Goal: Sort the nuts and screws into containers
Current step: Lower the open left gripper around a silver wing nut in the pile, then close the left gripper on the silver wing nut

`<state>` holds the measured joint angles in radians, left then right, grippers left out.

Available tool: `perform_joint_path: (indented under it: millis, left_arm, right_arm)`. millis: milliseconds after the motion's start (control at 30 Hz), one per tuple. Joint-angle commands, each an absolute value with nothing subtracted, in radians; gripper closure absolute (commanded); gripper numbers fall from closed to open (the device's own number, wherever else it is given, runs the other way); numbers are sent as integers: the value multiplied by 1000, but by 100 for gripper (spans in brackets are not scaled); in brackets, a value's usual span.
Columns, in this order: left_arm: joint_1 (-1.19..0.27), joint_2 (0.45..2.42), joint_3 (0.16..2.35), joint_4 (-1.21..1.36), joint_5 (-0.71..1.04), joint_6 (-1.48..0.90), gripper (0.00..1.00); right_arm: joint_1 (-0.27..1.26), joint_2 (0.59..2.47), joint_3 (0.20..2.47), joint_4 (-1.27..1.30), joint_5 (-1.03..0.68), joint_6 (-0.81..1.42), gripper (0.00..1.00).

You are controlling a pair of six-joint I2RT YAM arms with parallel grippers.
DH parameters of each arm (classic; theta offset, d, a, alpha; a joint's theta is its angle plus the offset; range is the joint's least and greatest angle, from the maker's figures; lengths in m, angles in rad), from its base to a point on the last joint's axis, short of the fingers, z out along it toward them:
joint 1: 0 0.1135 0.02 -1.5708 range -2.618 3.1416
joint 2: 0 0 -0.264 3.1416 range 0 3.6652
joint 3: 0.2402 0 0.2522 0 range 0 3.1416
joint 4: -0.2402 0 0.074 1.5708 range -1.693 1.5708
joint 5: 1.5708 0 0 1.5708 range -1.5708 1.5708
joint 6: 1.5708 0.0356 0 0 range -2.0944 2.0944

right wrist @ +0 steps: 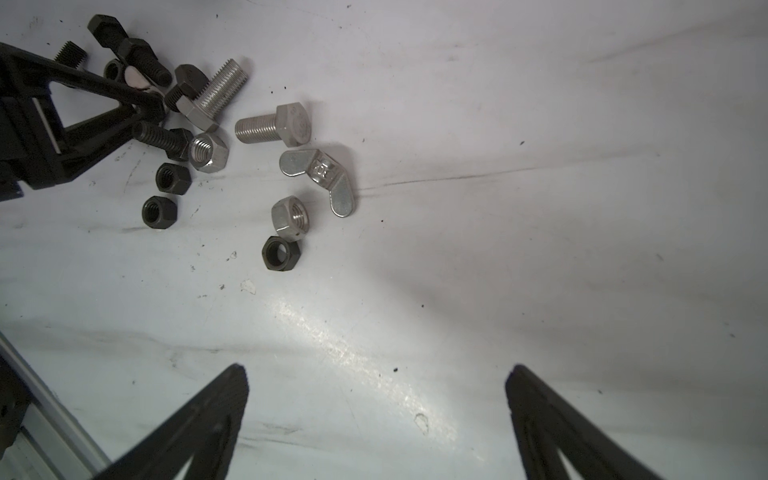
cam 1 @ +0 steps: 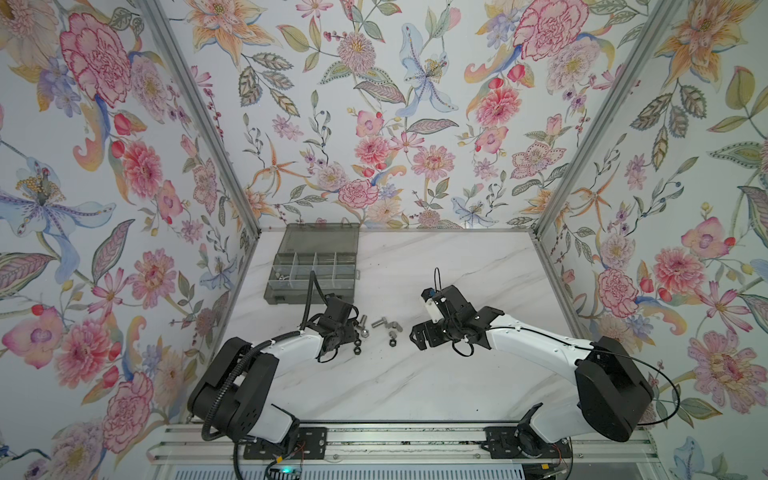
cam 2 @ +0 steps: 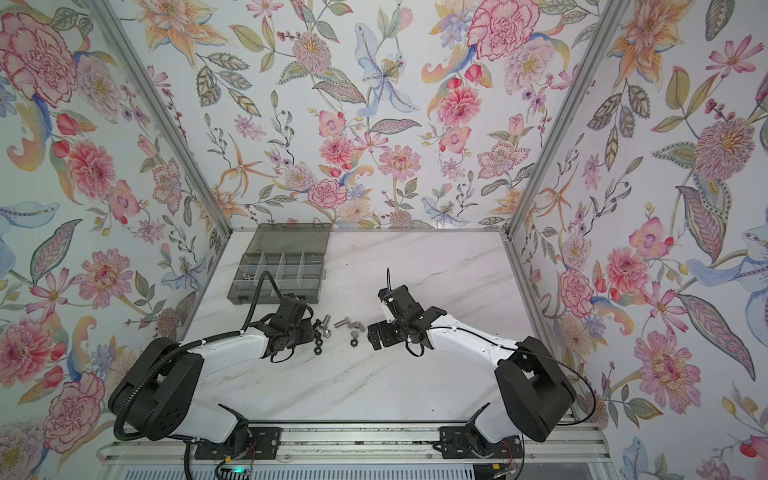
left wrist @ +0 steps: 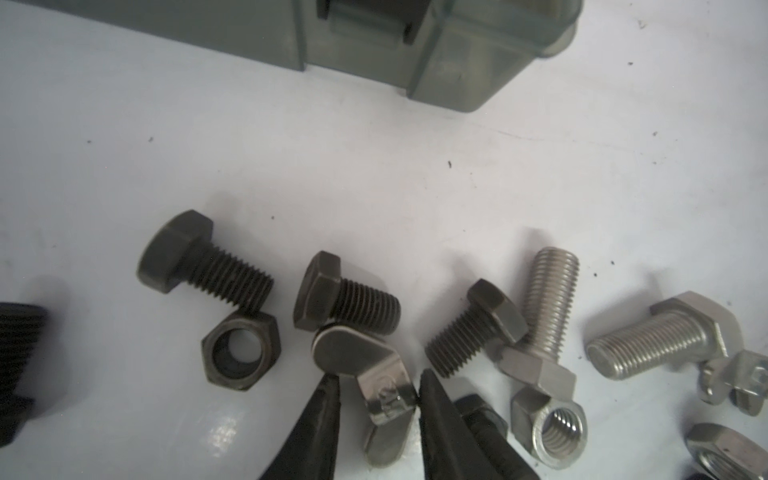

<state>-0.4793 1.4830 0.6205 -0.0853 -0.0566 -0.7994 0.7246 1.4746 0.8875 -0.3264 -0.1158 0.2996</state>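
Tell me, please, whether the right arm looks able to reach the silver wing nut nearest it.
Probably yes: the right tool is open and faces the wing nut across bare table, with nothing between; a silver screw and a silver hex nut lie close beside it.

Walls (cam 1: 374, 124): pale ground printed with pink, red, orange and blue flowers and grey-green leaves. Frame posts (cam 1: 199, 112): plain silver. Desk (cam 1: 415, 382): white marble pattern with faint grey veins, flecked with small dark specks. Organiser box (cam 1: 282, 297): smoky grey, translucent. Left arm (cam 1: 291, 347) and right arm (cam 1: 532, 349): white links with black joints and black cables. Left end effector (left wrist: 378, 376) and right end effector (right wrist: 378, 368): black. Black screws (left wrist: 203, 266): matt, dark throughout. Silver screws (left wrist: 548, 291): bright metal. Black nuts (left wrist: 272, 353) and silver nuts (left wrist: 525, 415): hexagonal, matching the screws. Wing nut (right wrist: 320, 174): silver.
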Motion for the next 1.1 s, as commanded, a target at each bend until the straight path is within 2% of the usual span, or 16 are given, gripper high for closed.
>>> perform_joint_path:
  millis: [0, 567, 667, 833, 1067]
  left_arm:
    - [-491, 1489, 634, -114, -61, -784, 65]
    - [-491, 1541, 661, -107, -58, -760, 72]
    - [-491, 1535, 660, -111, -55, -757, 79]
    - [-490, 1480, 660, -125, -50, -752, 100]
    - [-482, 1362, 762, -253, -83, -692, 100]
  right_arm:
    - [720, 1466, 873, -339, -107, 294, 1]
    - [721, 1465, 868, -339, -102, 295, 1]
    - [720, 1465, 871, -339, -103, 297, 1]
    - [720, 1465, 872, -339, -106, 299, 1]
    - [720, 1470, 883, -339, -110, 297, 1]
